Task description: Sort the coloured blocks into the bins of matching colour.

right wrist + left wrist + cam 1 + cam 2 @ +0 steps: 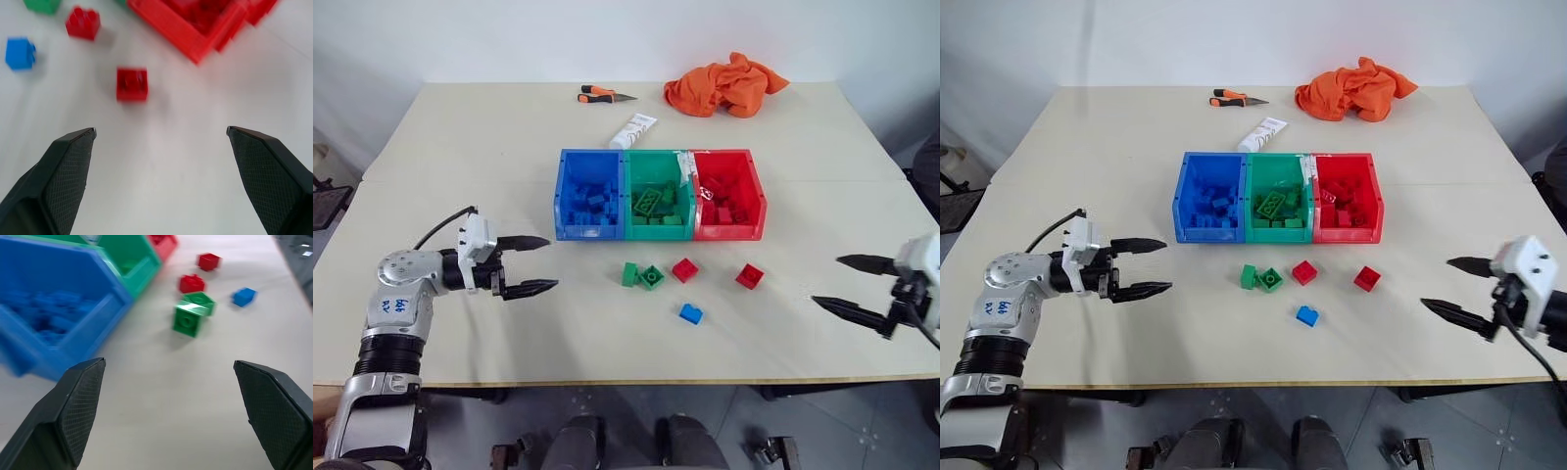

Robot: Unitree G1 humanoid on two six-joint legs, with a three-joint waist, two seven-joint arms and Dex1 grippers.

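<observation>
Three joined bins stand mid-table: blue [590, 233], green [657, 232], red [729, 231], each with bricks inside. In front of them lie two green blocks [629, 274] [652, 277] side by side, two red blocks [684, 269] [750, 276] and a blue block [690, 313] nearest the table's front edge. My left gripper [539, 264] hovers open left of the blocks, level with the blue bin's front, holding nothing. At the table's right edge my right gripper [842, 282] is open and empty, pointing toward the red block [132, 84].
An orange cloth [724, 84] lies at the back right of the table. A white tube [633, 130] rests just behind the bins. An orange-handled tool [604, 95] lies at the back centre. The table's front edge [626, 380] runs close below the blocks.
</observation>
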